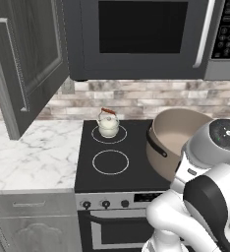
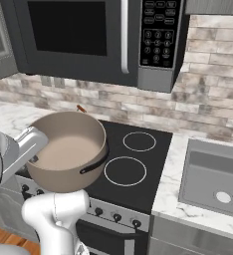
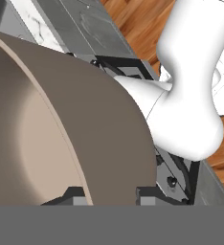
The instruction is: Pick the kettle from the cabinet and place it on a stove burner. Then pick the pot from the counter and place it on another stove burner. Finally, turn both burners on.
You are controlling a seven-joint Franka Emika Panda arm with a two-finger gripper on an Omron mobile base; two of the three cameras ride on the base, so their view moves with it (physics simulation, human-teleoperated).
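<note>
Above the black glass cooktop (image 1: 136, 172), the taupe pot (image 2: 68, 149) is held aloft, tilted, its rim wall pinched between the gripper (image 3: 113, 195) fingertips, one inside and one outside. On the rear left burner (image 1: 108, 134) the small cream kettle (image 1: 108, 124) is seated upright. Both right-hand burners (image 2: 125, 171) are seen bare beside the pot in the right base view

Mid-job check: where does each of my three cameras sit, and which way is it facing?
Left base view: behind the arm's left, facing the cooktop; kettle on a back burner, white arm lower right.
Right base view: behind its right, facing the stove and sink; arm lower left.
Hand view: on the hand, along the gripper clamping the pot rim.
Both base views share the pot, cooktop, microwave.
</note>
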